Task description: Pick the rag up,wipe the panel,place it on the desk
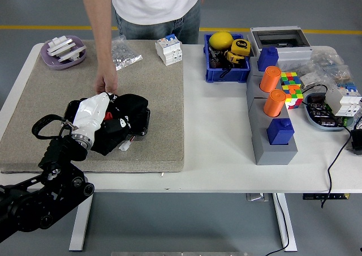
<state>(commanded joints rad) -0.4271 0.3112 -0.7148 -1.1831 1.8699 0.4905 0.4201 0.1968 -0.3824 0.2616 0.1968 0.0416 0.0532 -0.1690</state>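
We see one black rag (127, 120) bunched over one dark panel (138, 120), which lies on the left half of the bench, on the grey mat (164, 97) toward its near edge. The robot's left hand (93, 113), white-shelled, is pressed onto the rag with its fingers closed around the cloth, so we read the step as wiping. One person's hand (106, 86) rests at the panel's far edge, seemingly steadying it.

Risks, as we judge them: the panel sits loose on the mat, and a stroke toward the near edge could drag it along if the person's hold slips. A small white connector (124, 147) on a wire pokes out at the panel's near side; the bunched cloth could snag it. The robot's hand works just beside the person's hand, so a wide stroke could strike it. The rag could also slide out of the grasp, being folded thick.

Outward, we count: one purple dish (64, 60) of white parts at the far-left corner; one clear bag (124, 53) of small hardware; one white circuit breaker (169, 48) at the mat's far edge; one blue bin (228, 69) holding a yellow ball and a tape measure; one grey block (271, 143) carrying two orange cylinders (271, 79) and two blue blocks (280, 131); two colour cubes (292, 89); one grey enclosure (281, 41). The right arm is out of view.
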